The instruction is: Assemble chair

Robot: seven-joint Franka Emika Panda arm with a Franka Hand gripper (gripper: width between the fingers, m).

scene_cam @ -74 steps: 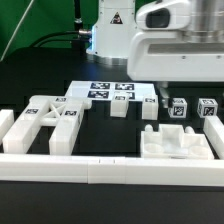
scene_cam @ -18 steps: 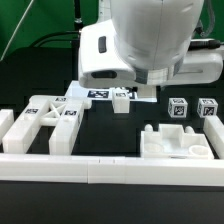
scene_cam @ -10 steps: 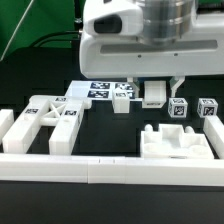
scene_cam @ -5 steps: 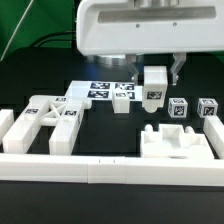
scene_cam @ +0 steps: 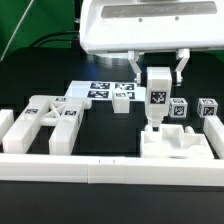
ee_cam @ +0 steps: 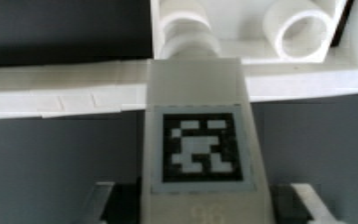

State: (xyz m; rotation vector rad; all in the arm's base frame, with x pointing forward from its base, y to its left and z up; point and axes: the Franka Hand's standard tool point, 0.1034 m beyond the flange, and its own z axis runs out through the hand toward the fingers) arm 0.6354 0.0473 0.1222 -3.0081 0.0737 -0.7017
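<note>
White plastic leg (scene_cam: pixel 158 98), likely stiff and light, hangs upright over the seat block (scene_cam: pixel 180 146), jaws clamped on its smooth flat sides near the top.

Matte black flat tabletop (scene_cam: pixel 110 205) is taking soft, even light. Plain green backdrop (scene_cam: pixel 25 25) is standing behind, at the exterior view's left. Long white border rail (scene_cam: pixel 60 166) is lying across the front.

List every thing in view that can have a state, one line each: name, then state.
gripper: fingers shut on the leg.
leg: held upright, lower end at the seat block.
seat block: lying on the table.
cut-out frame: lying loose, untouched.
tagged blocks: two, standing loose.
</note>
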